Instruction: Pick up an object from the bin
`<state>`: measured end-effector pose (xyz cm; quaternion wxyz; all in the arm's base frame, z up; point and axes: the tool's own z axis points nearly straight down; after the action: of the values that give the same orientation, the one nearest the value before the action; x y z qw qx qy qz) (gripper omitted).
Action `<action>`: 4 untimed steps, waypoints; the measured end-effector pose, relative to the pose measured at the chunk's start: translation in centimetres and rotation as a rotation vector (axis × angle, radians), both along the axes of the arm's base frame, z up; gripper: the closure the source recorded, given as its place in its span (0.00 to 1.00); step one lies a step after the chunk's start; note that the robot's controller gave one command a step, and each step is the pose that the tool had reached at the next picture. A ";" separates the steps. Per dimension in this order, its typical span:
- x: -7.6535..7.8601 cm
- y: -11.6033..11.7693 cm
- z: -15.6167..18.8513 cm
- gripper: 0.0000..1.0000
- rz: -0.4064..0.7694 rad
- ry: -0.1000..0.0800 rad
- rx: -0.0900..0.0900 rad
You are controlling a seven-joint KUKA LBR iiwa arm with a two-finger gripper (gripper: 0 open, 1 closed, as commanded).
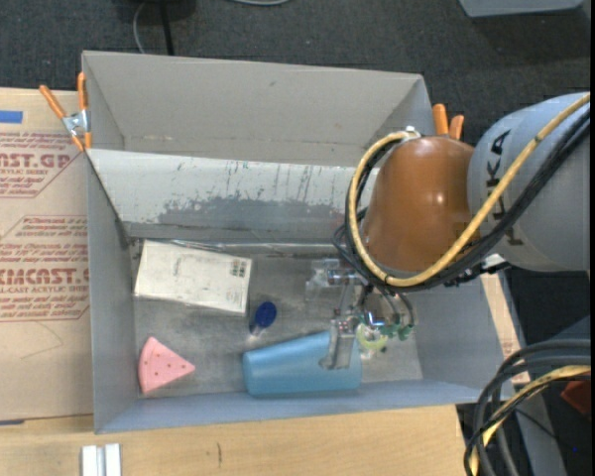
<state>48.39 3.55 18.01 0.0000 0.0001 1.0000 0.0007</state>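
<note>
We see the gripper (pixel 343 353) low in the near-right part of the grey metal bin (pixel 248 107). Its tip is right at the right end of a light-blue plastic cylinder, cup-like (pixel 296 373), which lies on its side along the bin's near wall. Whether the gripper is open or closed we can't tell: its tip overlaps the cylinder's end & the metal parts run together there, so we claim no hold. The orange-brown wrist cover (pixel 416 206), w/ yellow & black cables looped round it, hangs over the bin's right side, which fits an arm coming in from the right & pointing down.

The nearest other thing is a small dark-blue round cap (pixel 264 315), just beside the cylinder's upper left & apart from the gripper. Further left, a white flat cardboard box (pixel 191 276) lies at the foot of the sloped back wall. A pink triangular wedge w/ small dots (pixel 163 366) sits near the near-left corner. Both are well apart from the gripper.

Our read: the sloped walls prob. let loose things slide to the floor's edges, hence the cylinder against the near wall. It's the likely target, being the only thing at the tip. It rests on the floor, so the lift isn't done yet. The risk is that a round body may roll or slip toward the wall under a pinch.
</note>
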 end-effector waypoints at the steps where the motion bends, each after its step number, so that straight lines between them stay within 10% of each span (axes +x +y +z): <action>1: 0.0 0.0 0.0 0.00 0.000 0.000 0.000; 2: 1.1 0.0 -4.2 0.00 0.045 -0.009 -0.001; 3: 3.4 0.6 -8.7 1.00 -0.222 -0.016 0.015; 4: 3.7 0.7 -8.6 1.00 -0.223 -0.033 0.019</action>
<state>52.13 4.28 9.44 0.0165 0.1111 0.9936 0.0100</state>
